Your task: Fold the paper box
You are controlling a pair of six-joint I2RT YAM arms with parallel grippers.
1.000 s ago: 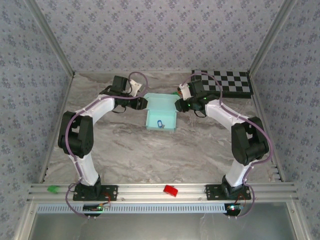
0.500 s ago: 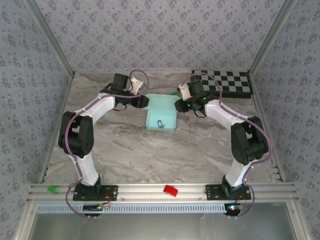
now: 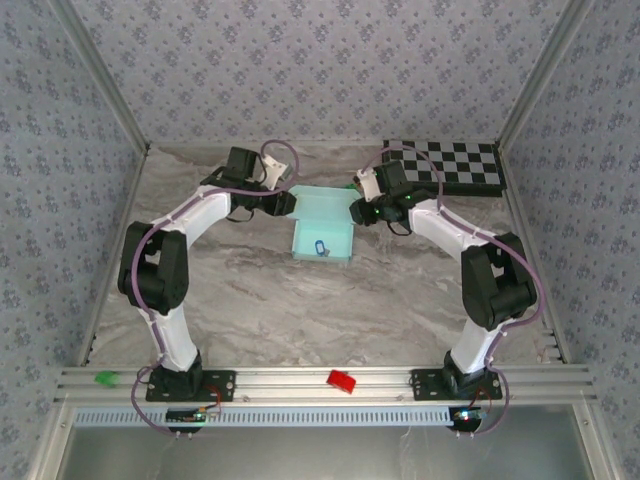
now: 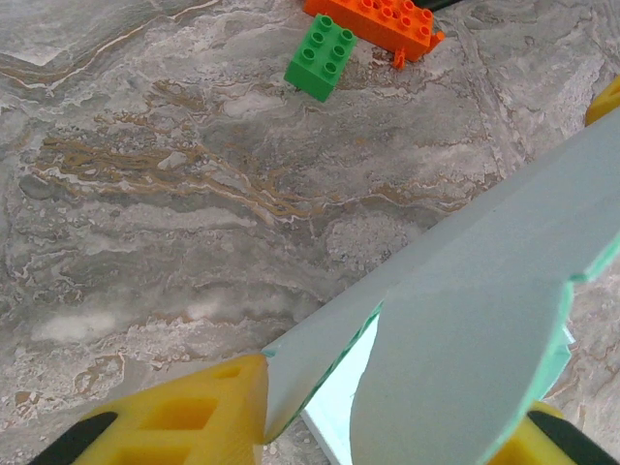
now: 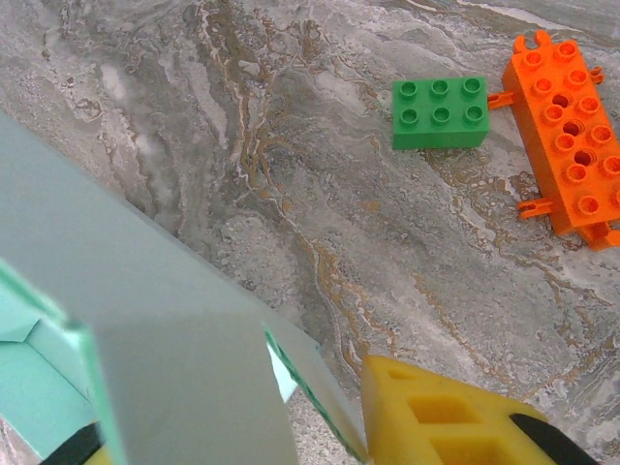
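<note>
- Aluminium rail [image 3: 290, 382] runs along the near edge, well behind both sets of jaws. It carries a small red block [image 3: 342, 381] between the arm bases and a small green block [image 3: 103, 378] out past the left base.
- Grey-veined marble tabletop [image 3: 300, 310] stretches from the rail up to the jaws.
- Pale aqua thin-cardboard paper box [image 3: 322, 225] sits on the marble between the two grippers, open side up. A small blue-and-white key tag lies inside it, on the side nearer the bases.
- Left gripper [image 3: 287, 203] meets the box at its far left corner. In the wrist view the yellow left fingers [image 4: 184, 417] stand apart, with an aqua wall and a flap running between them. One finger touches the wall, but I cannot tell whether the jaws pinch the cardboard.
- Right gripper [image 3: 356, 212] meets the far right corner. The yellow right fingers [image 5: 446, 417] also stand apart with a cardboard flap between them, and again I cannot tell whether they grip it.
- Beyond the jaws, a green studded plastic brick [image 4: 325, 56] and a long orange studded plastic brick [image 4: 378, 21] lie just beside each other, apart from the box.
- Farther still, beyond and to the right of the right jaws, a flat black-and-white checkerboard [image 3: 455, 165] lies on the marble.
</note>
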